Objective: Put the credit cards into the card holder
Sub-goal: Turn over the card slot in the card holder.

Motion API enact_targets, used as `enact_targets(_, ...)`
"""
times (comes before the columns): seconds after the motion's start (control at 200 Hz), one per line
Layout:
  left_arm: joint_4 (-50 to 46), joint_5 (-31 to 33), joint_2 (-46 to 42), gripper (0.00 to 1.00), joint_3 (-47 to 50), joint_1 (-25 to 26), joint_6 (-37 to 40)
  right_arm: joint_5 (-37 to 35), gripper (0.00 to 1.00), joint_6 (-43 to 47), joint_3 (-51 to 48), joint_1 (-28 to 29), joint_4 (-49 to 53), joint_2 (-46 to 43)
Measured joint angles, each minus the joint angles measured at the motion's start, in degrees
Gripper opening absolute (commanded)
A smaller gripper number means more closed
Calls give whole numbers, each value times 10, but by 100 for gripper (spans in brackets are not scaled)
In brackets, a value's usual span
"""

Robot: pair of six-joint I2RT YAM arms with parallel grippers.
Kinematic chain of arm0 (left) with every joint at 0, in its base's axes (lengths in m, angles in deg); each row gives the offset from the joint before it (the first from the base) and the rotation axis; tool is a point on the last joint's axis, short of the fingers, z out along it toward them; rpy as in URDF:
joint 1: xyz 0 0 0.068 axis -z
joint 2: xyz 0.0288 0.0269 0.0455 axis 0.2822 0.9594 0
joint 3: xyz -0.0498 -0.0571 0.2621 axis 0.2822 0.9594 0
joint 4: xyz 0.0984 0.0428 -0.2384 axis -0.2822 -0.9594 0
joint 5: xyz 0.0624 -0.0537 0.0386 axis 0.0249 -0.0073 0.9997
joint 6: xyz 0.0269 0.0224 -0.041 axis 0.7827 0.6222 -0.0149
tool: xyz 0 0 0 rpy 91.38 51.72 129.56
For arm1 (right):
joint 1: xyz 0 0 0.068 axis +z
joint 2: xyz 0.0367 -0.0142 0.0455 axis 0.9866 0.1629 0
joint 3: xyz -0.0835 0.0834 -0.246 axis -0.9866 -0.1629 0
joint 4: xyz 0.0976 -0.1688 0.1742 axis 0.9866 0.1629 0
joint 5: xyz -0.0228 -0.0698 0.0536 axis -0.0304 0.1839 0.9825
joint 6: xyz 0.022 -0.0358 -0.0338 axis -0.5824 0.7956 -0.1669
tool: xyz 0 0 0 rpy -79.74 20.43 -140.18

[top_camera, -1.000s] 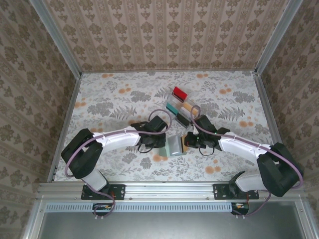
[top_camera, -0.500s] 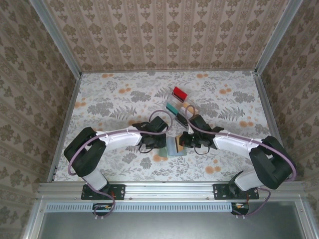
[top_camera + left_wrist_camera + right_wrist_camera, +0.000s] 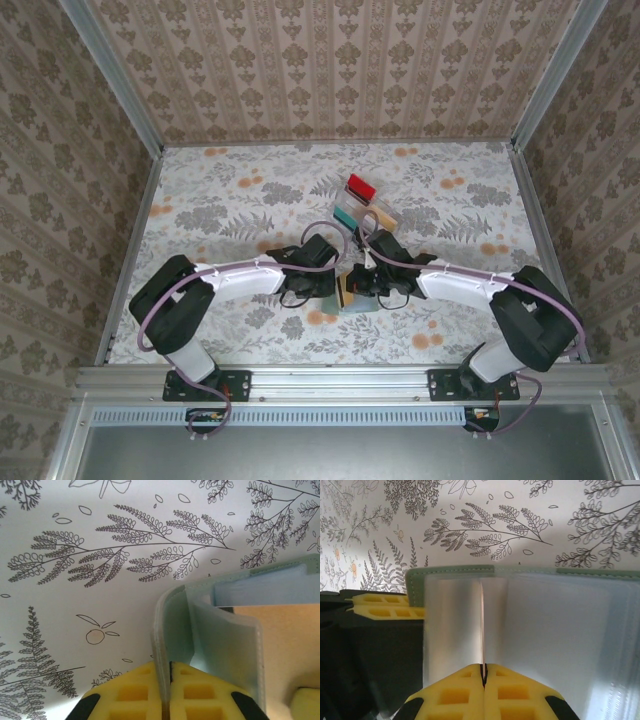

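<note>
- One table (image 3: 220, 210) under a floral-print cloth, walled on three sides with patterned paper.
- Two white-and-black robot arms at the near edge: the left arm (image 3: 235, 280) and the right arm (image 3: 470, 285). They reach inward and meet at the table's middle.
- One clear plastic compartmented tray (image 3: 386, 218), beyond the grippers.
  - Three cards can be told apart in it: one red card (image 3: 360, 187) at the far end, one teal card (image 3: 344, 215) and one pale tan card (image 3: 378, 212).
  - The tray's near end is hidden behind the right arm.
- One sage-green folding card holder (image 3: 355, 302), between the two grippers and near the front edge. It lies open, with clear plastic sleeves inside.
- Two grippers with yellow fingertip pads.
  - The left gripper (image 3: 167, 677) has its fingers pressed together on the upturned green cover of the card holder.
  - The right gripper (image 3: 483, 677) has its fingers pinched on a thin card seen edge-on.
- One tan-orange plastic card (image 3: 280, 640), held by the right gripper. Its flat face lies among the card holder's open leaves.
</note>
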Motion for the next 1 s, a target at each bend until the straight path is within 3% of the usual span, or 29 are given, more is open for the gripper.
enact_targets(0.27, -6, 37, -58, 59, 43, 4, -35, -10, 3, -21, 0, 0, -4, 30)
enact_targets(0.49, 3, 80, -175, 74, 97, 8, -66, -12, 3, -25, 0, 0, -6, 30)
enact_targets(0.705, 26, 82, -174, 67, 111, 3, -70, -12, 3, -26, 5, 0, -4, 30)
enact_targets(0.9, 26, 62, -83, 40, 67, -1, -46, -18, 4, -25, 25, 0, 28, 11)
enact_targets(1.0, 26, 57, -61, 32, 62, -1, -44, -26, 4, -23, 28, -2, 47, -9)
